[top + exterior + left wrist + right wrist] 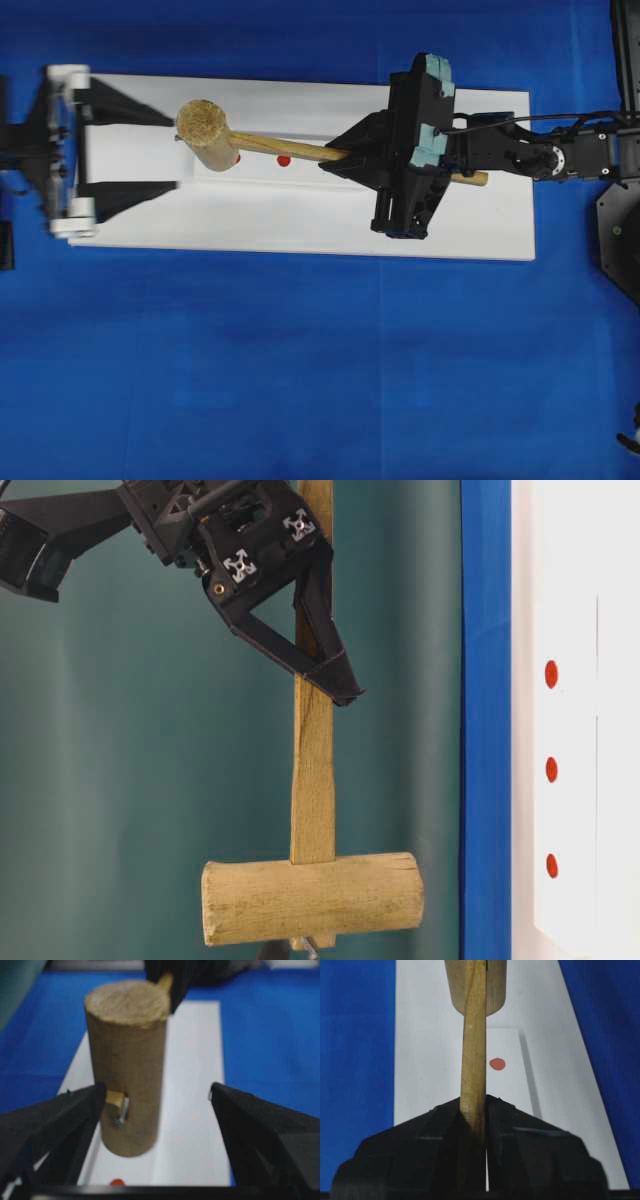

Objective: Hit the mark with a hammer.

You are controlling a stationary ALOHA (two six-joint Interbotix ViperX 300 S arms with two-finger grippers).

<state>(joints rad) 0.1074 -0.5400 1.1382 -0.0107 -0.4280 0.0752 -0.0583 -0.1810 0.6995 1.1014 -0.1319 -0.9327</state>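
Note:
My right gripper is shut on the handle of the hammer, a light wooden mallet held level and well above the white board. In the table-level view the hammer hangs clear of the raised white strip. The mark is the centre red dot of three. From overhead the mark shows just beside the handle, and the head partly covers one end dot. My left gripper stands open at the board's left end, its fingers short of the head and not touching it.
The white board lies on a blue cloth. The right arm's black base stands at the far right edge. An end dot shows below the mallet head in the left wrist view.

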